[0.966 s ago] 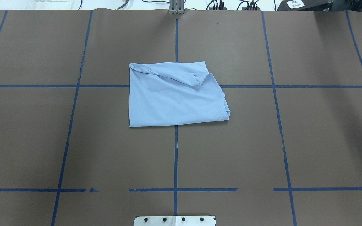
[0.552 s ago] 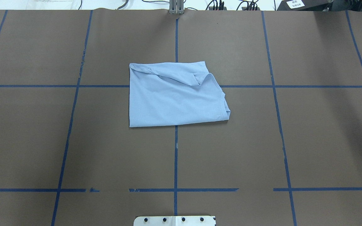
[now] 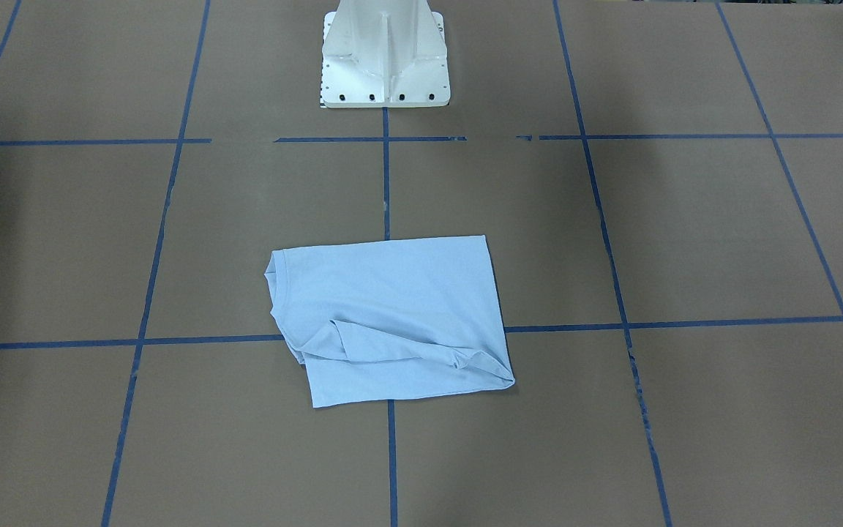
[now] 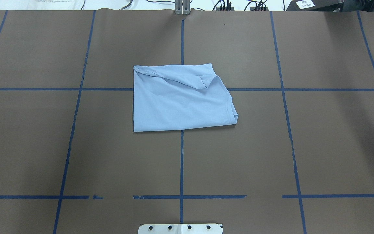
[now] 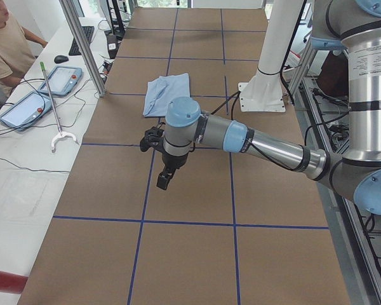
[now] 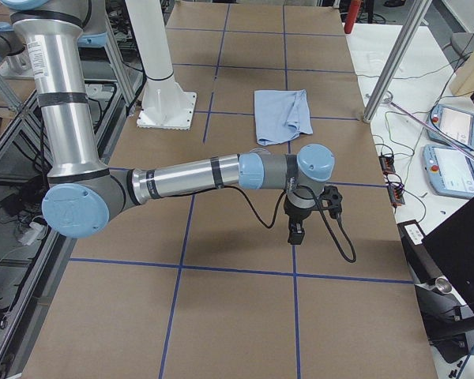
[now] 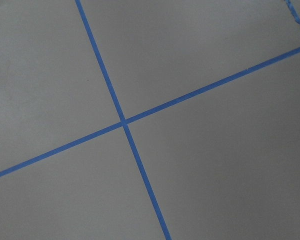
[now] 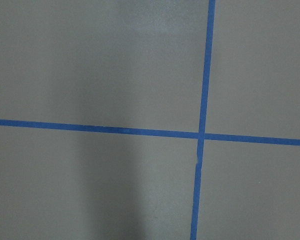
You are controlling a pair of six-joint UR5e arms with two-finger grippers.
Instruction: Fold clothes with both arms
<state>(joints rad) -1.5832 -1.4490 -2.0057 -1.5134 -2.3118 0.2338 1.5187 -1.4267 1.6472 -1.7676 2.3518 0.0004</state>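
Note:
The clothes are one light blue T-shirt (image 4: 180,100), folded into a rough rectangle at the table's middle, with a ribbed collar edge (image 4: 232,110) on one side and a sleeve flap turned over the top. It also appears as the T-shirt (image 3: 392,315), (image 5: 166,94), (image 6: 283,114). Both arms hover far out to the sides, well away from it. The left gripper (image 5: 163,180) and the right gripper (image 6: 295,234) hang over bare table; I cannot tell whether either is open or shut. Both wrist views hold only brown cover and blue tape.
Brown paper with a blue tape grid (image 4: 181,162) covers the table. The white pedestal base (image 3: 385,51) stands at the robot's edge. A person (image 5: 3,44), tablets (image 5: 60,79) and a grabber stick (image 5: 51,101) are on a side bench.

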